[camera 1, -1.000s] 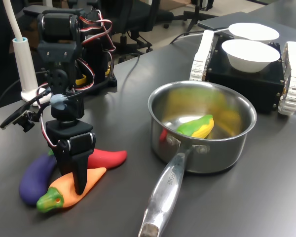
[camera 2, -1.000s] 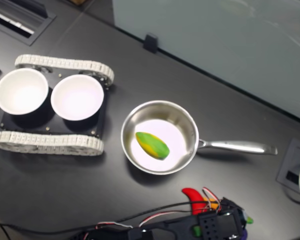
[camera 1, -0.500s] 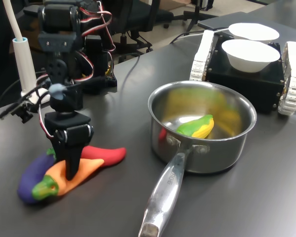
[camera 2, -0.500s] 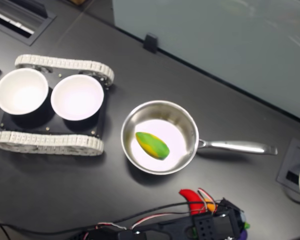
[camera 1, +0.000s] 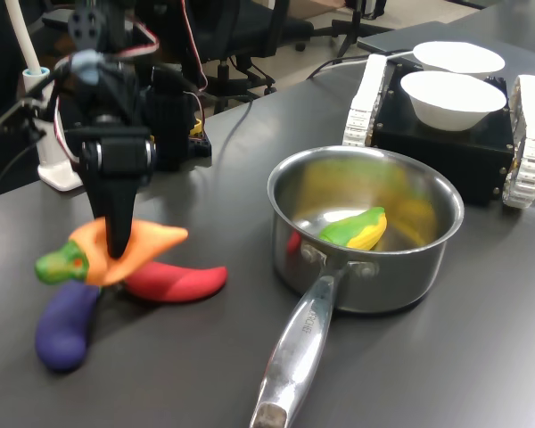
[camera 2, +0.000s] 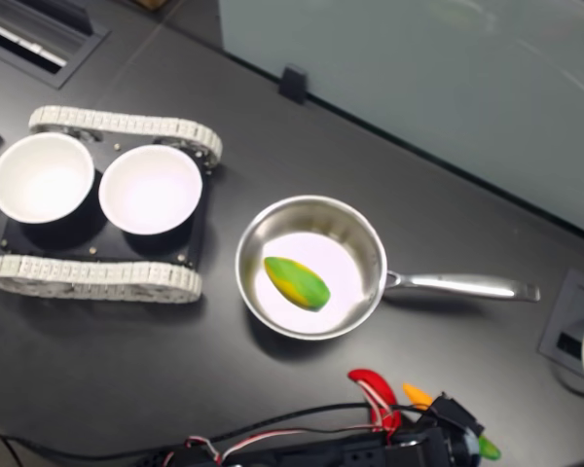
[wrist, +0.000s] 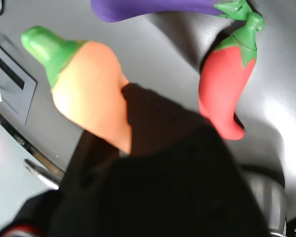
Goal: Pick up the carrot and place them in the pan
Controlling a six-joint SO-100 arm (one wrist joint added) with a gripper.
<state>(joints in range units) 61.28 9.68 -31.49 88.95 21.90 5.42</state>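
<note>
Above the dark table (camera 1: 428,357), off its surface: carrot (camera 1: 125,252) pinched between the jaws of the gripper (camera 1: 117,241).
Largest first: steel pan (camera 1: 366,234) mid-table, holding a yellow-green toy vegetable (camera 1: 355,228); purple eggplant (camera 1: 64,324) and red chili (camera 1: 173,282) lying below the lifted carrot, nearer the table's edge at the first exterior view's left.

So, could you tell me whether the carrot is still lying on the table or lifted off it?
Lifted. The gripper holds the carrot clear of the table, above the red chili.
</note>
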